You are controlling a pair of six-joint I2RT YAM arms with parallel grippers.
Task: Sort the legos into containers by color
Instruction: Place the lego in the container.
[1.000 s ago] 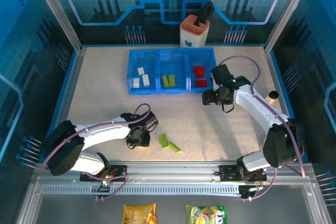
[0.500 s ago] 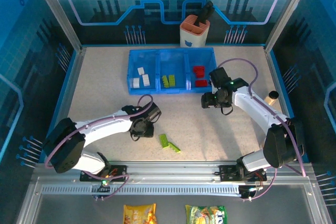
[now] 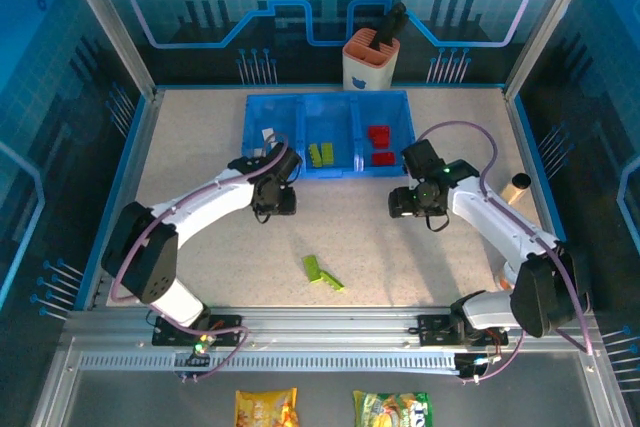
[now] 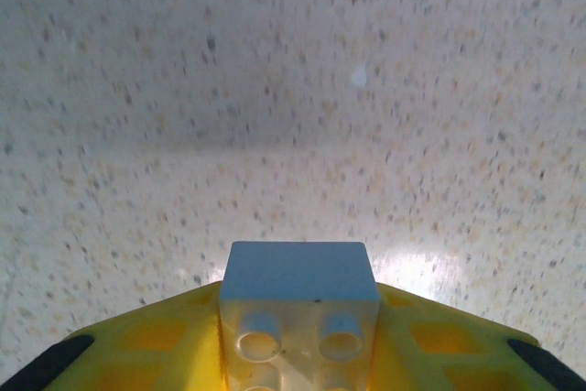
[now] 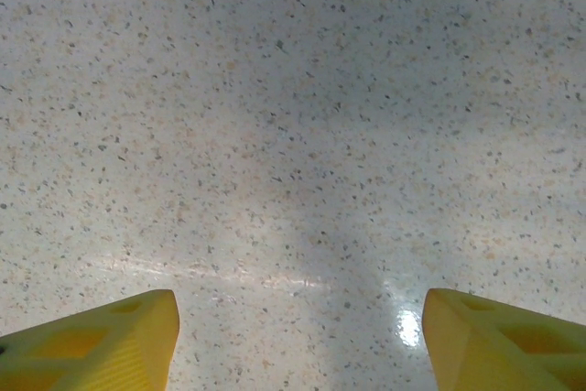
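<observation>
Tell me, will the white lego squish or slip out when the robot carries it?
Probably no squishing: the white lego shows sharp, straight edges while pinched in the left gripper. It looks like smooth plastic, so it might slip if the grip loosens. Its boxy, flat sides suggest it would slide, not roll, if pushed.

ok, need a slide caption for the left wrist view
Left jaws shut on a white brick, studs facing the camera, over the bare speckled table.

cup (image 3: 371,65) behind tray (image 3: 330,97); bricks (image 3: 320,153) in its compartments; two loose bricks (image 3: 322,273) on table (image 3: 200,167) in front
</observation>
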